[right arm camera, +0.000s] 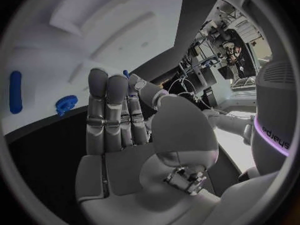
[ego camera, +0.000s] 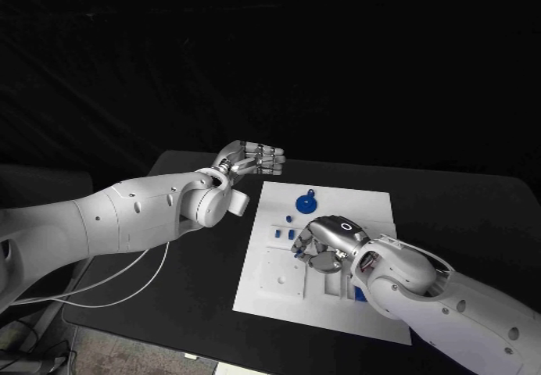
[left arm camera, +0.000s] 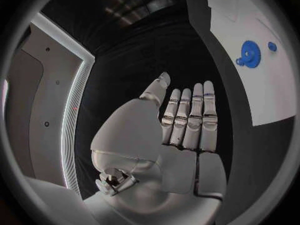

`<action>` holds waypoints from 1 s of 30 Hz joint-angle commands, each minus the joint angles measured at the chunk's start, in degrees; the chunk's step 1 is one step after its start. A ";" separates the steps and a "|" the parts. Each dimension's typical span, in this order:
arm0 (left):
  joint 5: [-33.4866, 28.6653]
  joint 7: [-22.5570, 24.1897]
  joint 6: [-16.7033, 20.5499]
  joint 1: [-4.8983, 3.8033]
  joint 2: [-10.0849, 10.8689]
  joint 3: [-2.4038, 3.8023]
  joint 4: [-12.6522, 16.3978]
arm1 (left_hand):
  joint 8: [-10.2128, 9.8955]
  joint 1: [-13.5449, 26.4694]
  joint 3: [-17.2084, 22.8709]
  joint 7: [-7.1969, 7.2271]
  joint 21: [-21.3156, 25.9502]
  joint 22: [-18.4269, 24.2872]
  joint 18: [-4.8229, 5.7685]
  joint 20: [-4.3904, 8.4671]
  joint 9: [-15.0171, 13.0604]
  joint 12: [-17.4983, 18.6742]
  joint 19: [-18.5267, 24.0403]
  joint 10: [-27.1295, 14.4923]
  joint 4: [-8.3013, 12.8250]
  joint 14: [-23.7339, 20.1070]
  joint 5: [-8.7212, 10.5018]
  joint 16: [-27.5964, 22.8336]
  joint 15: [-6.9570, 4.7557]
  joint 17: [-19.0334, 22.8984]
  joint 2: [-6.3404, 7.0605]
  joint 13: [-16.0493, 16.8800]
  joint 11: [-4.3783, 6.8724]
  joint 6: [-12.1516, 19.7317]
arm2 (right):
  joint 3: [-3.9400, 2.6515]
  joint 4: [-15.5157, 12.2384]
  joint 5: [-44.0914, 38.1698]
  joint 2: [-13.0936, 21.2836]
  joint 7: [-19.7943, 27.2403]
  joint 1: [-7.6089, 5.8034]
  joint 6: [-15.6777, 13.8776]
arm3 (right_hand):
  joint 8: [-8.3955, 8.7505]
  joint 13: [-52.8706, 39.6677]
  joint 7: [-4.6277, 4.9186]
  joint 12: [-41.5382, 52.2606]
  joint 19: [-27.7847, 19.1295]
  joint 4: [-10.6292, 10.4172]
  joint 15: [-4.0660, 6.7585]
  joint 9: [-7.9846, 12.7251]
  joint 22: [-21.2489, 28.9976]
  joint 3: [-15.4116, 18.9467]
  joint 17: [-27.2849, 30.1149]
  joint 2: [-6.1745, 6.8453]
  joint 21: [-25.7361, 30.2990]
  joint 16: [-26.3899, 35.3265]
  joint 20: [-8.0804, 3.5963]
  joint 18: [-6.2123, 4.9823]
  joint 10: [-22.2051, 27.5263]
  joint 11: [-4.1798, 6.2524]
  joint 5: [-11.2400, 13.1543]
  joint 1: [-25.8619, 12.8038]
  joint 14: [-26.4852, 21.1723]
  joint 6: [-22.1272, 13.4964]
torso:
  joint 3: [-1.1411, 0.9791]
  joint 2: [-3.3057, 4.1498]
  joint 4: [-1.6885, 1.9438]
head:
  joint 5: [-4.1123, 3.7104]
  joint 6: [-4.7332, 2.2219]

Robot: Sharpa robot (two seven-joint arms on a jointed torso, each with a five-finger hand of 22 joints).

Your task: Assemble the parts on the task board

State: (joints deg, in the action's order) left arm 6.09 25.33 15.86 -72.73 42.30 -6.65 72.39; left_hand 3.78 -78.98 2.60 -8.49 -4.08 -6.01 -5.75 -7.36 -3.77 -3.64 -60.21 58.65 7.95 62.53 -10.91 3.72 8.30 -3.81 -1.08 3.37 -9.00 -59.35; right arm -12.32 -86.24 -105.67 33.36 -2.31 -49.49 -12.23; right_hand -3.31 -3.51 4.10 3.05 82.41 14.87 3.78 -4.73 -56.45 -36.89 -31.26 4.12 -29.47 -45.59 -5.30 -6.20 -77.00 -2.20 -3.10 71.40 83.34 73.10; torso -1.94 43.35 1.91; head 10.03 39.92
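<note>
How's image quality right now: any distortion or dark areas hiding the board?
Head view: the task board is evenly lit and readable, the surroundings black; the right hand covers its middle. Left wrist view: fisheye bends the board's edge beyond the left hand. Right wrist view: curved likewise.

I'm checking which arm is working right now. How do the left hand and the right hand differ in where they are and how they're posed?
The left hand is off the task board, over the black table beside the board's far corner; the right hand is over the board's middle, among the blue parts. The left hand's fingers are straight and side by side, holding nothing; the right hand's fingers point down toward the board. Both are silver hands on white arms.
</note>
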 commanded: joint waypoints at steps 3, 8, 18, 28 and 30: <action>-0.52 0.41 -0.32 -0.05 -0.22 0.04 0.01 | -0.19 0.16 -0.09 0.00 -0.30 0.05 0.19 -0.08 0.05 0.07 -0.38 -0.10 0.00 -0.09 -0.25 -0.24 0.00 0.07 -0.34 -0.05 -0.08 0.25 | 0.64 0.52 -4.17 -0.68 -1.51 0.28 2.82 | -0.37 -0.07 0.21 0.35 0.48 0.39 0.26 -0.03 -0.20 -0.05 -0.02 -0.45 0.73 -0.18 0.09 -1.83 -1.20 1.01 -0.07 -0.05 -0.03 0.04 | -0.04 0.00 -0.01 | 0.05 0.23; -0.54 0.40 -0.37 -0.05 -0.24 0.04 -0.01 | -0.19 0.16 -0.09 0.00 -0.30 0.05 0.19 -0.08 0.05 0.07 -0.38 -0.10 0.00 -0.09 -0.25 -0.24 0.00 0.07 -0.34 -0.05 -0.08 0.25 | 1.16 0.93 -4.93 -0.91 -1.98 0.60 3.77 | -0.37 -0.07 0.19 0.36 0.61 0.46 0.27 -0.04 -0.37 -0.08 -0.02 -0.44 0.93 -0.23 0.09 -1.89 -1.26 1.03 -0.09 -0.07 -0.03 0.08 | -0.01 0.02 0.00 | 0.13 0.44; -0.55 0.39 -0.50 -0.05 -0.17 0.04 0.01 | -0.20 0.29 -0.07 0.00 -0.35 0.45 0.18 -0.09 0.05 0.08 -0.43 -0.10 0.08 -0.15 -0.23 -0.24 0.02 0.07 -0.40 -0.05 -0.09 0.28 | 1.90 1.19 -5.51 -1.09 -2.42 0.92 4.28 | -0.38 -0.07 0.19 0.35 0.65 0.47 0.26 -0.04 -0.48 -0.08 -0.02 -0.44 0.93 -0.25 0.10 -1.86 -1.27 1.03 -0.10 -0.09 -0.04 0.11 | 0.03 -0.01 0.03 | 0.25 0.66; -0.64 0.25 -0.59 -0.05 -0.10 0.04 0.07 | -0.19 0.35 -0.07 0.02 -0.34 0.57 0.20 -0.11 0.05 0.07 -0.39 -0.08 0.09 -0.26 -0.22 -0.25 0.05 0.08 -0.43 -0.05 -0.08 0.24 | 2.12 1.64 -7.98 -1.35 -4.49 1.17 2.73 | -0.38 -0.07 0.14 0.35 1.01 0.52 0.27 -0.06 -1.53 -0.44 -0.01 -0.32 1.49 -0.46 0.06 -1.61 -1.37 1.06 -0.01 -0.21 -0.06 0.22 | 0.02 0.02 0.05 | 0.40 0.78; -0.65 0.24 -0.58 -0.05 -0.06 0.04 0.07 | -0.19 0.35 -0.07 0.02 -0.34 0.57 0.20 -0.11 0.05 0.07 -0.39 -0.08 0.09 -0.26 -0.22 -0.25 0.05 0.08 -0.43 -0.05 -0.08 0.24 | 2.13 1.70 -8.18 -1.41 -4.68 1.22 2.37 | -0.38 -0.07 0.14 0.35 1.04 0.51 0.28 -0.06 -1.63 -0.48 -0.01 -0.30 1.54 -0.48 0.04 -1.61 -1.36 1.06 0.01 -0.20 -0.07 0.23 | 0.01 0.01 0.05 | 0.44 0.81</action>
State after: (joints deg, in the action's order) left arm 5.80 25.25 15.81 -72.72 42.27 -6.66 72.36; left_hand 3.78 -78.98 2.60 -8.49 -4.08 -5.48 -5.75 -7.36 -3.77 -3.64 -60.21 58.65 7.95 62.53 -10.91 3.72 8.30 -3.81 -1.08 3.37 -9.00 -59.35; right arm -10.33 -84.85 -111.84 31.95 -5.48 -48.49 -9.63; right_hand -3.46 -3.50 4.11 3.28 83.14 15.29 3.72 -4.80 -58.01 -37.16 -31.27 4.08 -28.15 -45.88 -5.22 -6.24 -76.90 -2.10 -2.88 71.33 83.41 73.07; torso -1.91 43.35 1.96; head 10.39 40.69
